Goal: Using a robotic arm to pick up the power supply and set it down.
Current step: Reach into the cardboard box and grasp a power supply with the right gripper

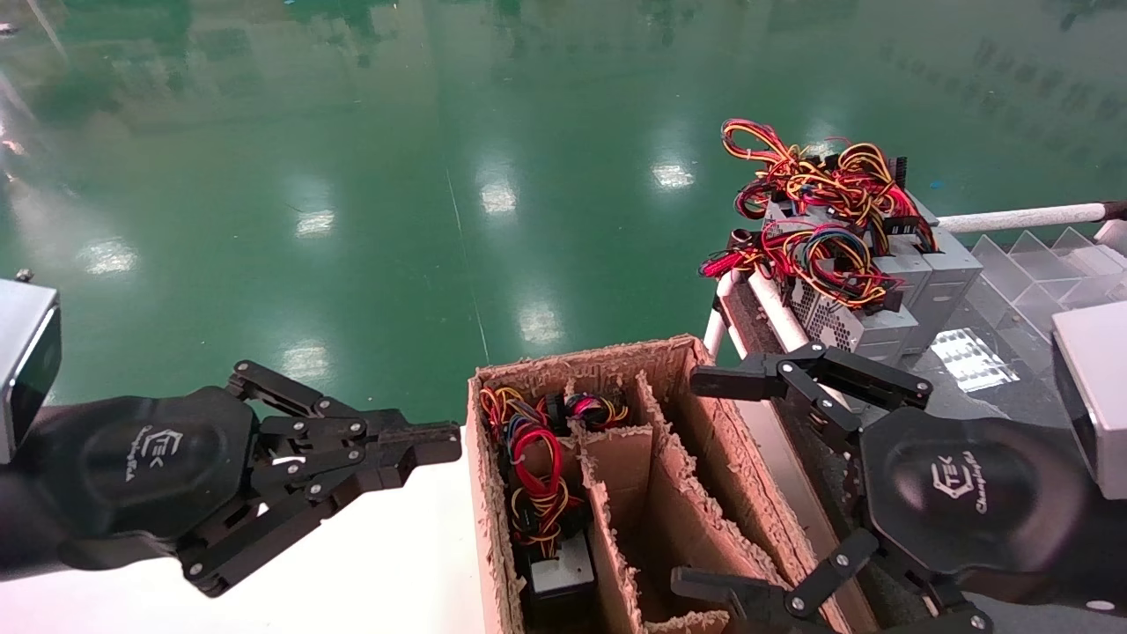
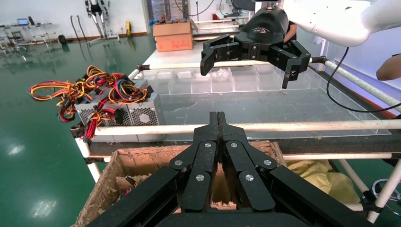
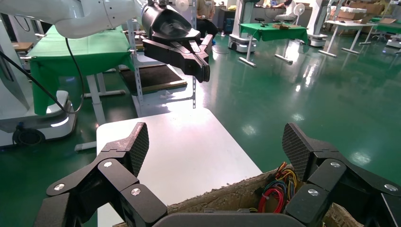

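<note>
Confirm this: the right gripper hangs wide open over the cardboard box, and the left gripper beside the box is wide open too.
Not quite. The left gripper is shut, its jaws pressed together, as the left wrist view shows plainly. The rest holds: the right gripper hangs wide open over the cardboard box, empty.

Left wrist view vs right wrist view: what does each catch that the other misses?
Only the left wrist view shows the stacked power supplies with their wire bundle and the open right gripper over the clear trays. Only the right wrist view shows the white table and the shut left gripper above it. Both show the cardboard box rim.
</note>
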Robot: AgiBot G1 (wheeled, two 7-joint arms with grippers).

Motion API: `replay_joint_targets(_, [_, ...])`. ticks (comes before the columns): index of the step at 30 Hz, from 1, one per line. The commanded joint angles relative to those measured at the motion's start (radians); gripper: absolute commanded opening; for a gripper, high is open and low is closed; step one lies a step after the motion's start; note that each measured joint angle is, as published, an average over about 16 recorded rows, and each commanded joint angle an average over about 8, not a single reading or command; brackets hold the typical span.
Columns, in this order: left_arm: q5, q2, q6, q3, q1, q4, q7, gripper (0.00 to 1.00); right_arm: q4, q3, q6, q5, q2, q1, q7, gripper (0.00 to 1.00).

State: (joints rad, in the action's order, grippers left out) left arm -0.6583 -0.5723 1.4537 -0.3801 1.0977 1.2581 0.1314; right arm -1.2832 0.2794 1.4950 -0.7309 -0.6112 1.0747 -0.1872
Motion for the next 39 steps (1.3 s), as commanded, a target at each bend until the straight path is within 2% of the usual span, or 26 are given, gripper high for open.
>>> replay_joint_targets(1, [0.000,0.000,0.000,0.000,0.000,0.000,0.000,1.00,0.000,0.000,0.000,0.000,0.000,0.000,0.000,1.00])
replay_joint_targets(15, [0.000,0.000,0.000,0.000,0.000,0.000,0.000,1.00,0.001,0.000,-0.001,-0.001,0.000,0.000,0.000,1.00])
replay_joint_targets(21, [0.000,0.000,0.000,0.000,0.000,0.000,0.000,1.00,0.015,0.015,-0.029,-0.041,-0.005,0.012,-0.015,1.00])
replay_joint_targets(29, [0.000,0.000,0.000,0.000,0.000,0.000,0.000,1.00,0.027,0.094,-0.131,-0.217,-0.067,0.083,-0.076,1.00])
replay_joint_targets(36, [0.000,0.000,0.000,0.000,0.000,0.000,0.000,1.00,0.061,0.235,-0.215,-0.456,-0.222,0.189,-0.179,1.00])
replay_joint_targets(37, [0.000,0.000,0.000,0.000,0.000,0.000,0.000,1.00,0.074,0.256,-0.224,-0.488,-0.251,0.206,-0.194,0.93])
replay_joint_targets(39, [0.000,0.000,0.000,0.000,0.000,0.000,0.000,1.00,0.108,0.293,-0.243,-0.546,-0.310,0.239,-0.221,0.71])
